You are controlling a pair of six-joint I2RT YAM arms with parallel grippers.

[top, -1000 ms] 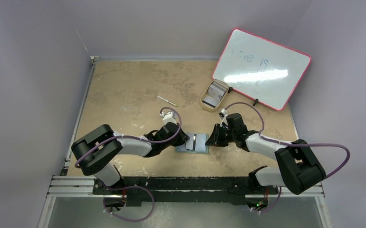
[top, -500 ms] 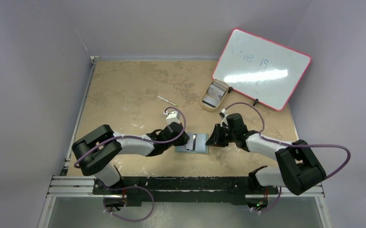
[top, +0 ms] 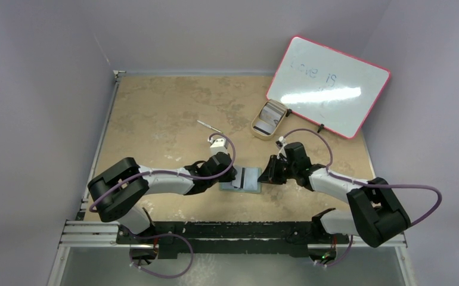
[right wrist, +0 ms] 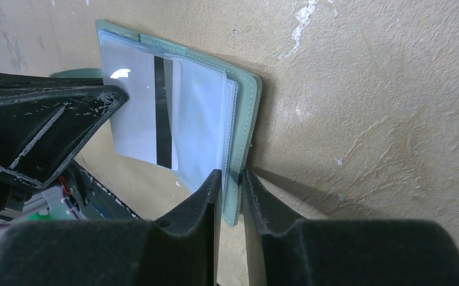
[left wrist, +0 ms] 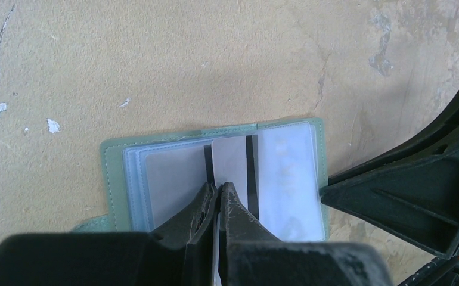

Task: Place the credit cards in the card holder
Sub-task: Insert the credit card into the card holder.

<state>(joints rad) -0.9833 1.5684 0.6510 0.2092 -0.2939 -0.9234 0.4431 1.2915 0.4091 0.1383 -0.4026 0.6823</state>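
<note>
Two grippers meet over the card holder (top: 252,179), which lies open and flat on the table (top: 155,107) close to its near edge, midway between the arms. The holder is a soft grey-green rectangle with stitched borders and rounded corners; inside it, several clear, slightly frosted plastic sleeves are stacked like pages.

From the left, the left gripper (left wrist: 218,187) has its scuffed black fingers pressed together on one credit card (left wrist: 230,164), a thin, stiff, glossy white rectangle with a dark stripe along one long side. The card slants up across the holder's middle, over the sleeves. Whether its far end is inside a sleeve I cannot tell.

From the right, the right gripper (right wrist: 230,176) straddles the holder's right-hand edge, its two matte black fingers clamped narrowly on the green cover and the sleeve edges there.

More credit cards (top: 269,116) sit stacked in a small beige oval tray (top: 257,130) farther back and to the right, just beside the lower left corner of a pink-rimmed whiteboard (top: 328,83) with faint writing and a shiny glare band. A slim pen-like stick (top: 209,126) lies to the left of the tray, apart from it. The tabletop is rough, mottled tan with pale chips and thin cracks.
</note>
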